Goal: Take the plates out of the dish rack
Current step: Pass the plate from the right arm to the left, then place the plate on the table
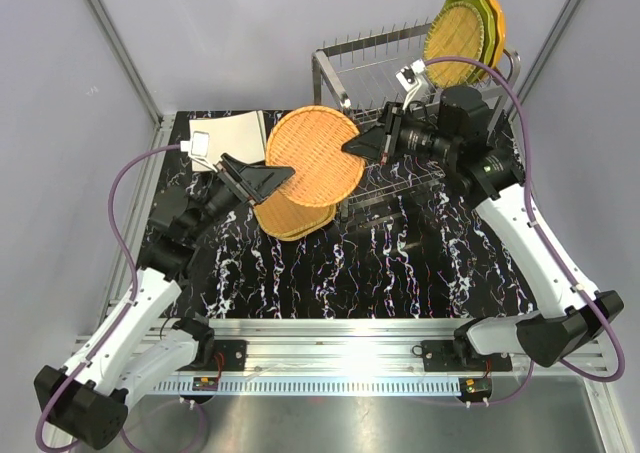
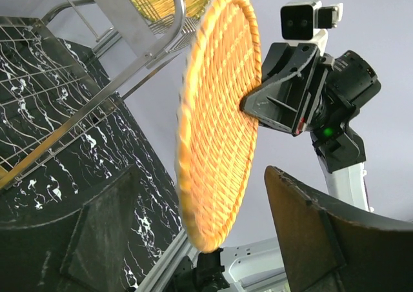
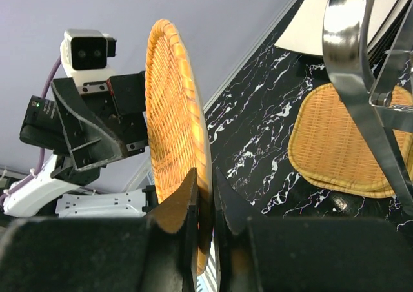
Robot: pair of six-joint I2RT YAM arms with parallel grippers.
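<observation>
Right end effector (image 3: 205, 192) is clamping the rim of a round woven plate (image 1: 315, 158), holding it tilted in the air above the table (image 1: 400, 263), just beside the dish rack (image 1: 370, 68). Left end effector (image 1: 278, 183) is hovering at the opposite rim, fingers apart; contact unclear. Rack's upper tier is carrying upright green and orange plates (image 1: 460, 43). Woven rounded-square plates (image 1: 285, 221) are lying stacked under the held one, near the cream square plates (image 1: 235, 135).

Tan plate stack (image 1: 283, 223) partly covered by round woven plate (image 1: 314, 156). Dish rack (image 1: 372, 68) masked at 4 o'clock by right arm (image 1: 520, 223). Cream plate (image 3: 303, 31) cropped, 1 o'clock.
</observation>
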